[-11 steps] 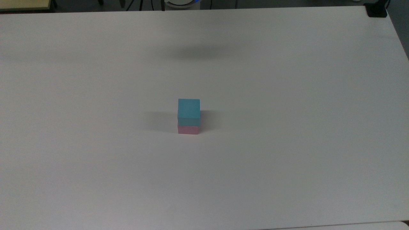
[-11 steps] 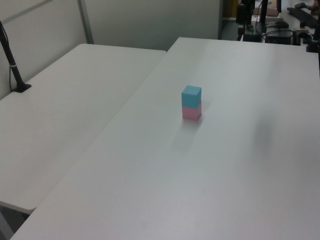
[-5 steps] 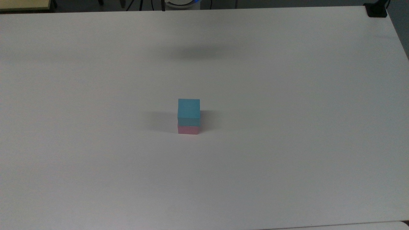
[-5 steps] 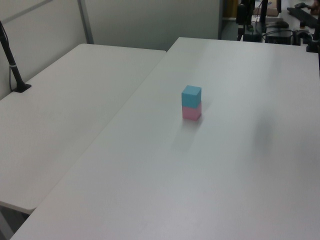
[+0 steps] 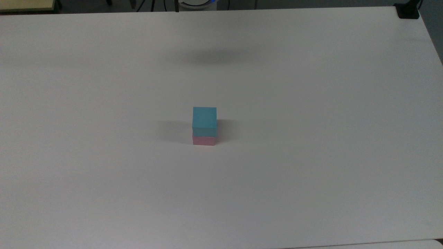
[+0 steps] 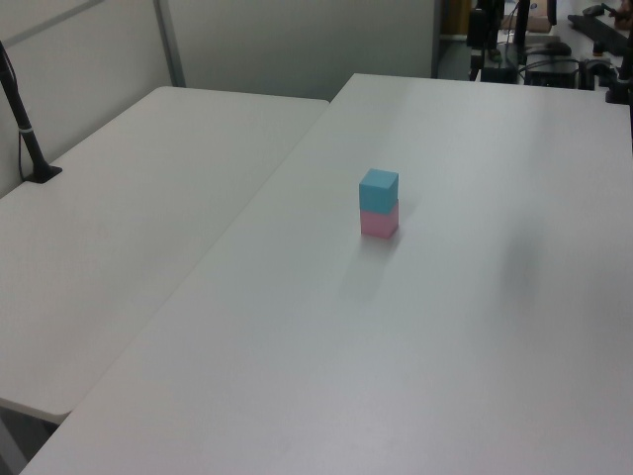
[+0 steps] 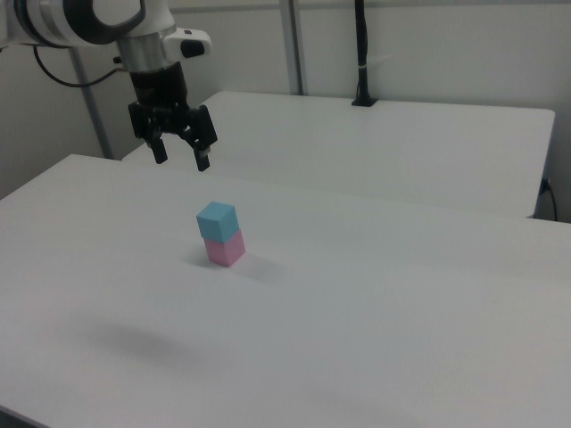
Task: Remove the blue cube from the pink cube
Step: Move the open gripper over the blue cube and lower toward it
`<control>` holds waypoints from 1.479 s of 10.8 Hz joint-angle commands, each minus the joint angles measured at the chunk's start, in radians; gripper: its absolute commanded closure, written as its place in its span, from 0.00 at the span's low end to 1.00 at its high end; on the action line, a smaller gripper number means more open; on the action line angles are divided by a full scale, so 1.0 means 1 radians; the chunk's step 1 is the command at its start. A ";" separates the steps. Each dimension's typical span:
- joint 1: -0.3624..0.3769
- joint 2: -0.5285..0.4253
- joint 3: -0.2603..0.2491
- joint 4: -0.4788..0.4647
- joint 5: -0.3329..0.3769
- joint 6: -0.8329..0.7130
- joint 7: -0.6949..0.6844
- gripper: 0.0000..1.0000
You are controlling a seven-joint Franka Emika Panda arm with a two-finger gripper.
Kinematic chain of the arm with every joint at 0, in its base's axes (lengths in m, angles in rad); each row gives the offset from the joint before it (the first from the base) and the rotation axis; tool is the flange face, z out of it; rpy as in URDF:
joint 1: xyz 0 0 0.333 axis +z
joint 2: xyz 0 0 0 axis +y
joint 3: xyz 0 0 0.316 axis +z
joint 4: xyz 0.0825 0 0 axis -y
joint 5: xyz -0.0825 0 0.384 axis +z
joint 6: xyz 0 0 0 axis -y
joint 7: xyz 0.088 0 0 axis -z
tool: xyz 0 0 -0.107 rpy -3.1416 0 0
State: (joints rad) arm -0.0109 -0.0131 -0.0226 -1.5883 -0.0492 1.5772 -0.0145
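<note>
The blue cube [image 5: 204,119] [image 6: 379,187] [image 7: 217,220] sits squarely on top of the pink cube [image 5: 204,140] [image 6: 379,222] [image 7: 225,249], near the middle of the white table [image 5: 311,138]. In the right view my gripper [image 7: 182,160] hangs open high above the table, up and to the right view's left of the stack, with nothing between its fingers. A soft shadow [image 5: 214,57] lies on the table beyond the cubes in the top view.
A second white table [image 6: 129,198] adjoins the first on the left view's left. A black pole on a base [image 6: 28,143] [image 7: 361,53] stands on it. A black clamp [image 5: 408,12] sits at the top view's far right corner.
</note>
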 commanded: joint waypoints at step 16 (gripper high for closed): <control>0.120 0.240 -0.002 -0.019 0.085 0.323 0.217 0.00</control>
State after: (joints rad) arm 0.0557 0.1762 -0.0207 -1.5978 0.0426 1.8293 0.0888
